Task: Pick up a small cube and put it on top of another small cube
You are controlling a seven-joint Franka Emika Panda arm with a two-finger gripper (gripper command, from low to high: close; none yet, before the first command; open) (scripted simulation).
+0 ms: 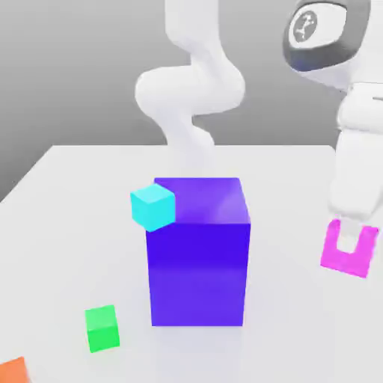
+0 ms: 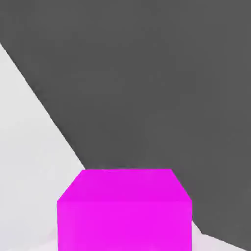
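- On the exterior view's left, you have an orange cube (image 1: 13, 370) at the picture's lower edge and a green cube (image 1: 102, 328) just beyond it, both resting on the surface (image 1: 67, 194) and untouched.
- Toward the middle, a cyan cube (image 1: 153, 207) shows against the upper corner of the big blue-purple block (image 1: 198, 254); whether it rests on the block or sits beside it cannot be told from this angle.
- On the exterior view's right, your hand (image 1: 350, 250) is closed on the small magenta-pink cube (image 1: 345, 254), whose sides show around the fingers (image 1: 351, 236).
- The hand view confirms it: the magenta cube (image 2: 123, 211) sits directly under the camera, between the jaws.
- Judgement: the pickup looks complete, with the cube seemingly clear of the surface.
- Remaining: no cube is stacked yet. You must carry it across to another small cube, well apart from the hand, and set it on top.
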